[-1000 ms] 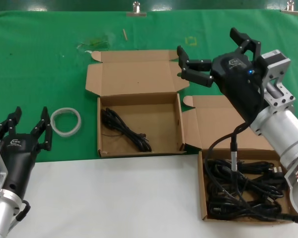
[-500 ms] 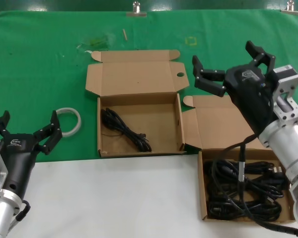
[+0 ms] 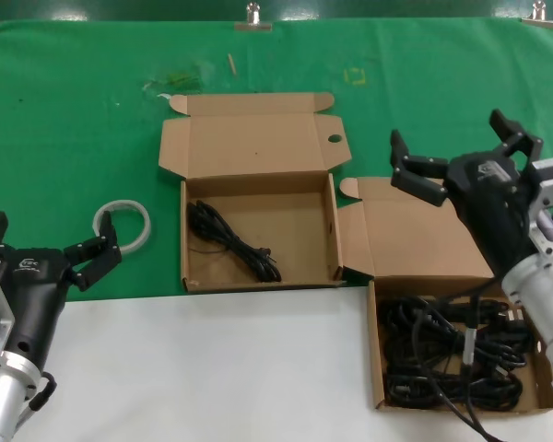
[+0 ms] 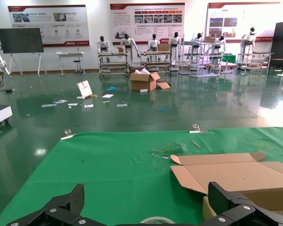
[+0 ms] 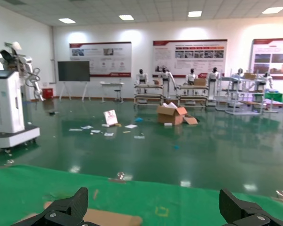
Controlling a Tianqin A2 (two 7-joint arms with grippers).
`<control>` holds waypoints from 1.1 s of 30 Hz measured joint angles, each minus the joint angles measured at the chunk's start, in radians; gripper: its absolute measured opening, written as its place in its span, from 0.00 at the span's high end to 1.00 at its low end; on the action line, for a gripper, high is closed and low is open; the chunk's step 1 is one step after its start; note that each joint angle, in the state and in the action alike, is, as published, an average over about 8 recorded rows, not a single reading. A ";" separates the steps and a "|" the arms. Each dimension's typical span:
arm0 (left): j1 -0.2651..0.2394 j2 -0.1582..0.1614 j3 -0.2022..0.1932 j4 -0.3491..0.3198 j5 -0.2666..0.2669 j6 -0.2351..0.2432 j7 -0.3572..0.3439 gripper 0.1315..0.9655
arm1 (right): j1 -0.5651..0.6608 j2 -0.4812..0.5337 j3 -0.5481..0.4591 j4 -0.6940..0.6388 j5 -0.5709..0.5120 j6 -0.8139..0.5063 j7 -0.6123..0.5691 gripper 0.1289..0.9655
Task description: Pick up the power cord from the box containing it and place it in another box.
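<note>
The box containing the power cords (image 3: 376,354) stands at the right front, its flapped lid (image 3: 415,235) lying open behind it. A tangle of several black power cords (image 3: 452,354) fills it. The other box (image 3: 258,281), whose lid has a small round hole (image 3: 335,139), stands in the middle and holds one black cord (image 3: 232,241). My right gripper (image 3: 452,138) is open and empty, raised above the right box's lid; it also shows in the right wrist view (image 5: 153,207). My left gripper (image 3: 53,235) is open and empty at the left front, also in the left wrist view (image 4: 146,200).
A white tape ring (image 3: 123,225) lies on the green cloth (image 3: 74,120) just beyond my left gripper. The white table front (image 3: 212,368) runs along the near side. Three clips (image 3: 252,14) hold the cloth at the far edge.
My right gripper has moved right and nearer, from over the middle box's lid to above the right box's lid, still open. My left gripper has drawn back a little and opened wider.
</note>
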 joint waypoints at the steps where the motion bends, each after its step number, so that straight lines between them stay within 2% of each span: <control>1: 0.000 0.000 0.000 0.000 0.000 0.000 0.000 0.10 | -0.008 -0.005 0.010 0.000 -0.006 -0.002 0.000 0.00; 8: 0.000 0.000 0.000 0.000 0.000 0.000 0.000 0.02 | -0.066 -0.037 0.078 -0.001 -0.047 -0.015 -0.003 0.00; 22: 0.000 0.000 0.000 0.000 0.000 0.000 0.000 0.00 | -0.174 -0.099 0.206 -0.003 -0.125 -0.040 -0.009 0.00; 33: 0.000 0.000 0.000 0.000 0.000 0.000 0.000 0.00 | -0.185 -0.105 0.219 -0.003 -0.133 -0.042 -0.010 0.00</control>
